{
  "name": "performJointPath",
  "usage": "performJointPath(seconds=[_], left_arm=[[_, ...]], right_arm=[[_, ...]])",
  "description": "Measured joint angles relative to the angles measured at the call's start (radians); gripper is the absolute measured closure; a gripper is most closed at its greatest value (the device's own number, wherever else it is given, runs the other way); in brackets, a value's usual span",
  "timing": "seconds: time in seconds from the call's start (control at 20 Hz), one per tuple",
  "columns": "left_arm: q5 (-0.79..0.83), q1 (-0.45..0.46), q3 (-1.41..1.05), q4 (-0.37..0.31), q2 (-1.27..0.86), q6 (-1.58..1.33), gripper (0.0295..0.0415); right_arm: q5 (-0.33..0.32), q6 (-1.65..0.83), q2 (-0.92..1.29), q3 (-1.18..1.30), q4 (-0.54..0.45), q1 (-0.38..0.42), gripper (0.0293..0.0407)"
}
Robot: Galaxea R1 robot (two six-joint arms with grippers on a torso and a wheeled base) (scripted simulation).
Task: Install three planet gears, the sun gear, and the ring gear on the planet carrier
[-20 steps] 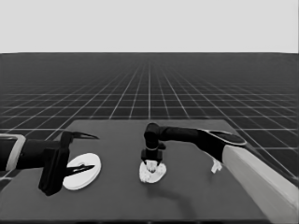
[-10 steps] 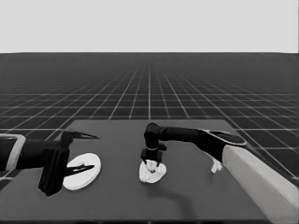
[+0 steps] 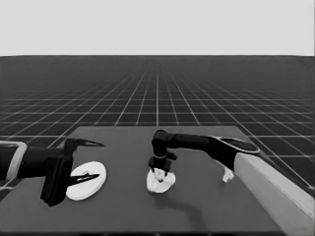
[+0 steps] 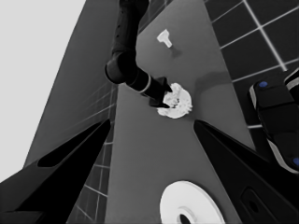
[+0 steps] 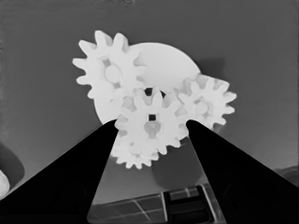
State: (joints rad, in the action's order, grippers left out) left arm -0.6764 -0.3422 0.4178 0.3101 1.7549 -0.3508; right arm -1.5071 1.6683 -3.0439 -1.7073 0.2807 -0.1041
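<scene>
Right wrist view: we see the right gripper (image 5: 152, 125) pinching a gear (image 5: 150, 126) over the smaller round part (image 5: 163, 63). Right arm reaches down onto it; left gripper (image 3: 83, 162) waits, fingers apart, over the larger round part (image 3: 93, 172).

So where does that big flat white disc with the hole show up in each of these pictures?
Head view: the larger round part lies at the table's left end, under the waiting left gripper.
Left wrist view: it sits at the bottom edge, between the two dark fingers.
Right wrist view: not in it.
Shared landmark: the smaller round part, carrying gears, with the right gripper at it.

table (image 3: 197, 206) | larger round part (image 3: 86, 180) | smaller round part (image 3: 161, 183) | thin white piece (image 3: 227, 174)
</scene>
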Motion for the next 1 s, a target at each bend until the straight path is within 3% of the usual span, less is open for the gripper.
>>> performJointPath(seconds=[1.0], left_arm=[[0.0,0.0,0.0,0.0,0.0,0.0,0.0326]], right_arm=[[0.0,0.209,0.0,0.0,0.0,-0.001,0.039]])
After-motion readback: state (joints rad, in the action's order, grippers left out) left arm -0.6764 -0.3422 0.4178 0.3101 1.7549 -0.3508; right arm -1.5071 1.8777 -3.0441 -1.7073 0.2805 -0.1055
